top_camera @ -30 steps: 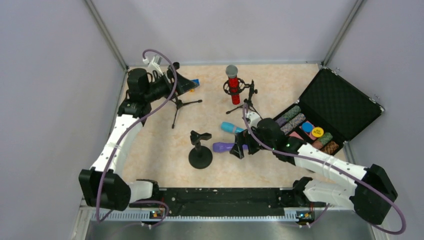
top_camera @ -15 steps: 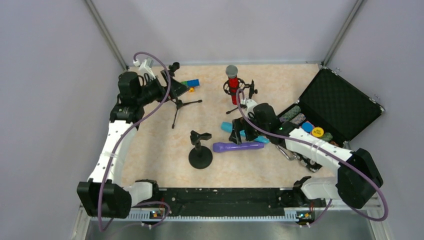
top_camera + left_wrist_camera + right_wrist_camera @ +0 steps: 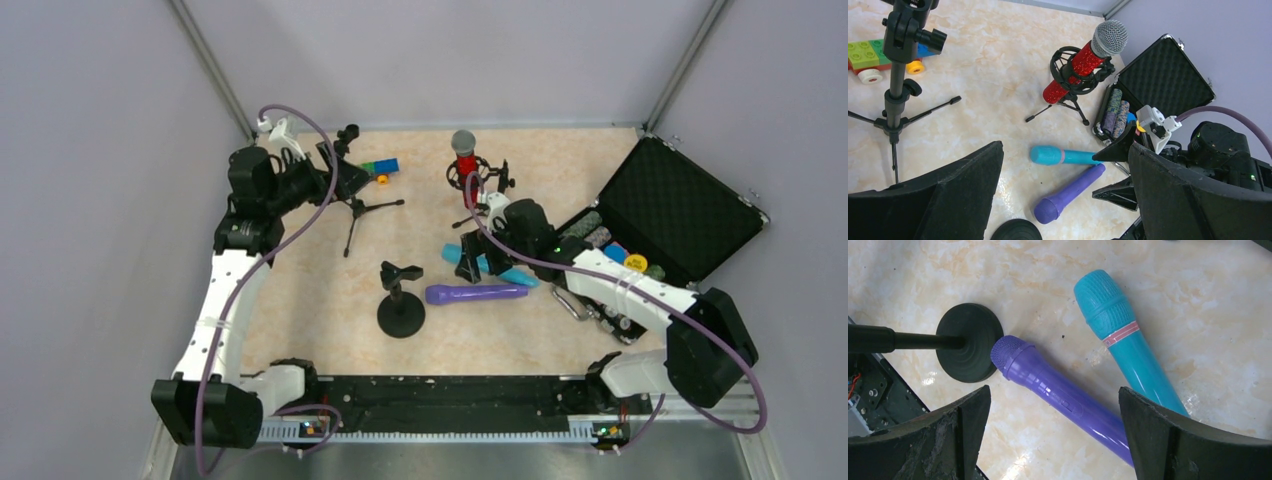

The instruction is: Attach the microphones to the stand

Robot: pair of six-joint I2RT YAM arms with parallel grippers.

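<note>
1 of 3 done: red microphone (image 3: 466,165) sat mounted beyond the round-base stand (image 3: 401,300). The purple microphone (image 3: 476,293) and blue microphone (image 3: 1128,345) lay near that stand; left gripper (image 3: 1063,150) and right gripper (image 3: 1054,390) gaped wide, empty.

The red microphone (image 3: 466,165) stands clipped in a tripod (image 3: 453,180). The purple microphone (image 3: 476,293) lies on the tabletop (image 3: 300,290) by the round-base stand (image 3: 401,312); the right end effector (image 3: 469,263) hangs over the light-blue microphone (image 3: 520,277).

The right gripper (image 3: 470,262) has left the purple microphone (image 3: 476,293) and moved farther away, over the light-blue microphone (image 3: 517,276). The left gripper (image 3: 335,178) has drawn slightly left, uncovering more of the toy bricks (image 3: 378,169).
</note>
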